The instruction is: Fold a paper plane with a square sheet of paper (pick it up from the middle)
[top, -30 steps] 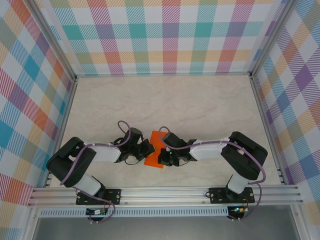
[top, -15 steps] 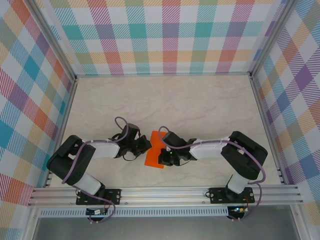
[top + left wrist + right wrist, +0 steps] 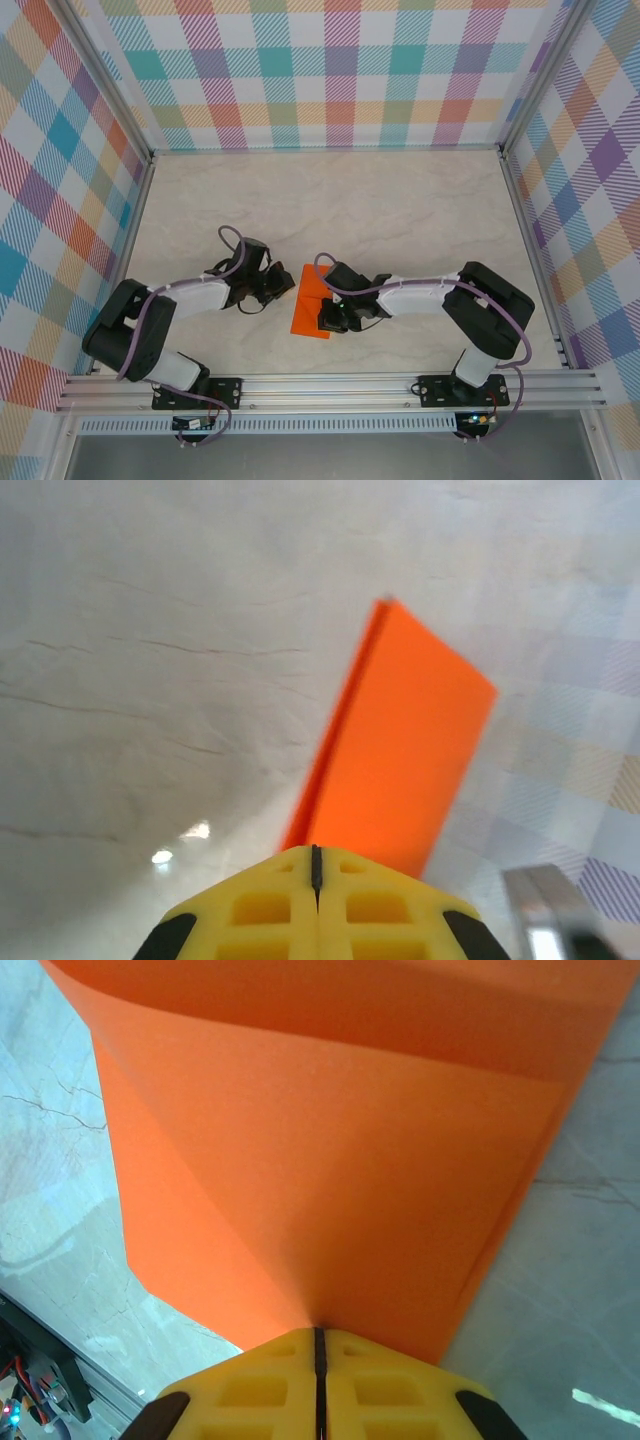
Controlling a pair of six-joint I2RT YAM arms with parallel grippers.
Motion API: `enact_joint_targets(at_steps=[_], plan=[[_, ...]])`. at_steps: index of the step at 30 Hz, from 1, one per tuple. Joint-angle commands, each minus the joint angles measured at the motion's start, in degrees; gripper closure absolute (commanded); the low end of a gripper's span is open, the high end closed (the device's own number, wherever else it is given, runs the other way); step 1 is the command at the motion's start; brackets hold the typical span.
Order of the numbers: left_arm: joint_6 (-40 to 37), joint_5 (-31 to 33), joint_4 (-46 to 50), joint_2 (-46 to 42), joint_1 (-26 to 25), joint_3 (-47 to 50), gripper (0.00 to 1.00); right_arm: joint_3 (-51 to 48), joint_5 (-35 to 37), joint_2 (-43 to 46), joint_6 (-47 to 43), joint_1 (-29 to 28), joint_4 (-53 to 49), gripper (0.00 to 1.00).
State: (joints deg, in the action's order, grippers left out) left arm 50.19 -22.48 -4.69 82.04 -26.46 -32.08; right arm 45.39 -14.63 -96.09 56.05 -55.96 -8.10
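Note:
The square sheet of paper [image 3: 308, 300] is bright orange and folded into a narrow rectangle, lying near the front middle of the table. My right gripper [image 3: 328, 312] is shut on its right edge. In the right wrist view the paper [image 3: 320, 1160] fans out from the closed yellow fingertips, with creases running into the right gripper [image 3: 318, 1345]. My left gripper [image 3: 287, 291] sits just left of the sheet, shut with nothing between its fingers. In the left wrist view the paper [image 3: 400, 750] stretches away ahead of the left gripper [image 3: 316, 865].
A pale marbled tabletop [image 3: 330, 210] extends behind the arms. Checked walls [image 3: 340, 70] enclose the back and both sides. An aluminium rail [image 3: 330, 385] runs along the near edge by the arm bases.
My left arm has drawn back to the left, away from the paper, its gripper staying shut. The right gripper has kept its hold and barely moved.

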Motion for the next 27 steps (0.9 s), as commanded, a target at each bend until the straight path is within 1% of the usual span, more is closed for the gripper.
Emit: enact_joint_targets(at_steps=[1, 4, 7, 11, 14, 22, 27], plan=[[0.6, -1.3, 1.5, -7.1, 0.0, 0.3, 1.0, 0.6, -0.1, -2.3, -1.5, -0.2, -6.3, 0.9], [1.1, -2.1, 1.8, -11.3, -2.2, 1.6, 1.0, 1.7, 0.0, -2.9, -1.5, -0.2, -6.6, 0.9], [2.0, -2.6, -0.3, -12.0, -4.6, 3.2, 1.0, 2.2, 0.3, -3.2, -1.2, -0.2, -6.5, 0.9], [3.4, -3.1, -5.4, -8.0, -7.9, 4.1, 1.0, 2.5, 0.4, -3.1, -0.6, -0.2, -5.7, 0.9], [2.3, -3.4, -5.8, -4.5, -9.7, 2.8, 1.0, 2.5, 0.5, -3.0, -0.4, -0.2, -5.5, 0.89], [0.7, 0.0, -5.3, 3.7, -10.0, 2.2, 1.0, 2.9, -0.3, -0.5, 0.1, -0.2, -3.9, 0.88], [2.4, 2.1, -4.7, 7.3, -10.0, 2.1, 1.0, 2.3, -0.2, 1.4, 2.3, -0.2, -0.9, 0.87]])
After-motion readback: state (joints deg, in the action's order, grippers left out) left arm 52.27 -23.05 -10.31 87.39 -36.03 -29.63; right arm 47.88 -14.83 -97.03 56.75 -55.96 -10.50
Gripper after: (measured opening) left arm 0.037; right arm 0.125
